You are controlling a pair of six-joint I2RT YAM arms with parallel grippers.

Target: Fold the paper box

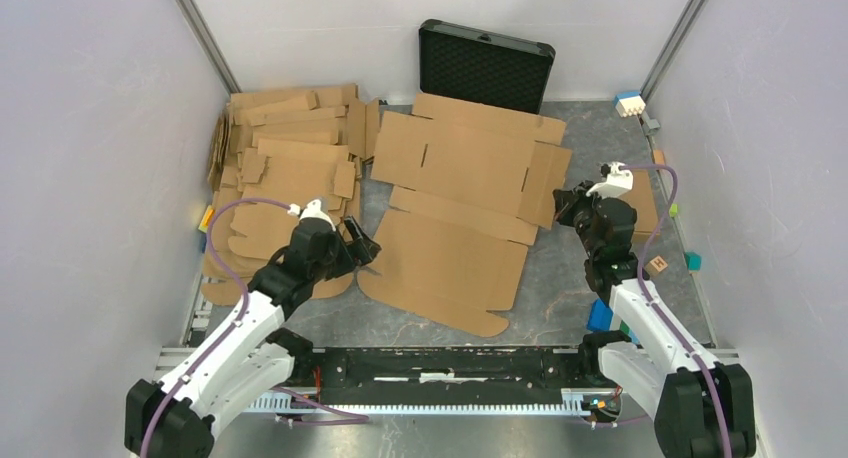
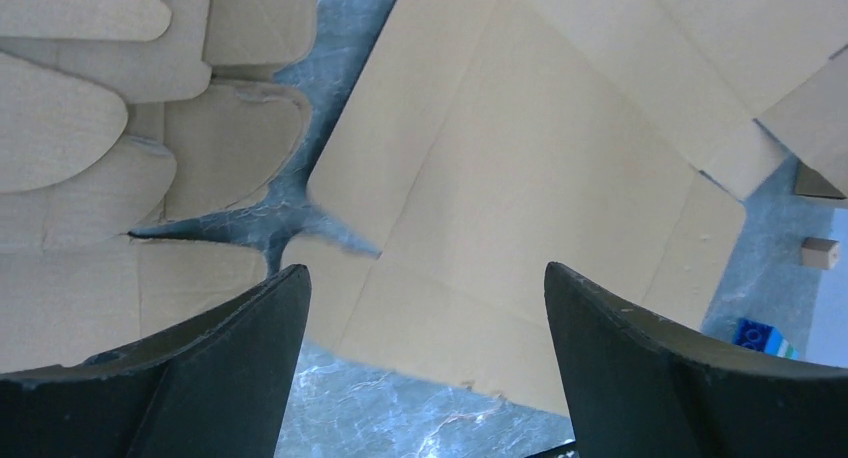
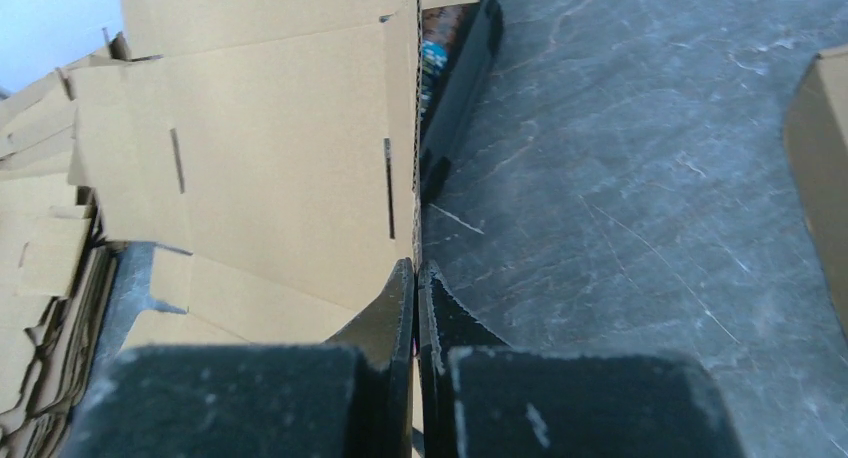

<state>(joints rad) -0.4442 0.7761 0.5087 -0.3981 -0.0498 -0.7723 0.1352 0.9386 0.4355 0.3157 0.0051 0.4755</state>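
Observation:
The paper box (image 1: 460,168) lies as a large flat brown die-cut sheet in the middle of the table. My right gripper (image 1: 570,204) sits at its right side flap. In the right wrist view the flap's thin edge (image 3: 415,158) stands on edge and runs straight into my right gripper (image 3: 417,270), which is shut on it. My left gripper (image 1: 364,249) hovers at the left edge of the sheet's near panel. In the left wrist view it (image 2: 425,278) is open wide over the paper box (image 2: 540,178), nothing between its fingers.
A pile of flat cardboard blanks (image 1: 280,158) fills the left side. A black case (image 1: 484,63) leans on the back wall. A smaller brown box (image 1: 642,206), a wooden cube (image 1: 657,266) and blue bricks (image 1: 600,315) lie at the right.

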